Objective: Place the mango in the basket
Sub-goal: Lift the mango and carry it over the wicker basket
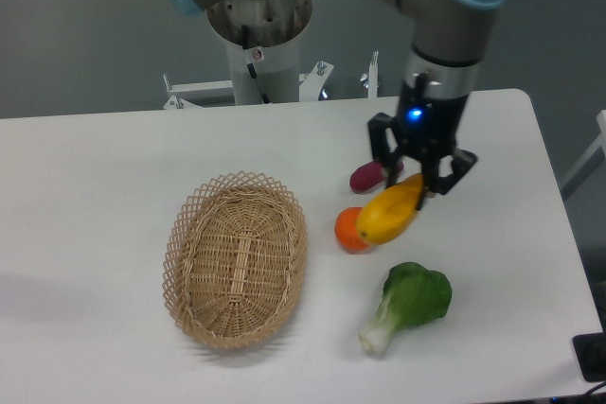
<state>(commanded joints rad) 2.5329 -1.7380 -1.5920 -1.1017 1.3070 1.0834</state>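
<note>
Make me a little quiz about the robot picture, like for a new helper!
1. True or false: the mango already lies inside the basket.
2. Which thing touches the mango: A) the claw, B) the green vegetable, C) the basket?
3. Fill in: the claw grips the mango at its ____ end.

Key: 1 false, the basket holds nothing. 2 A. 3 upper, nearest the purple vegetable.
</note>
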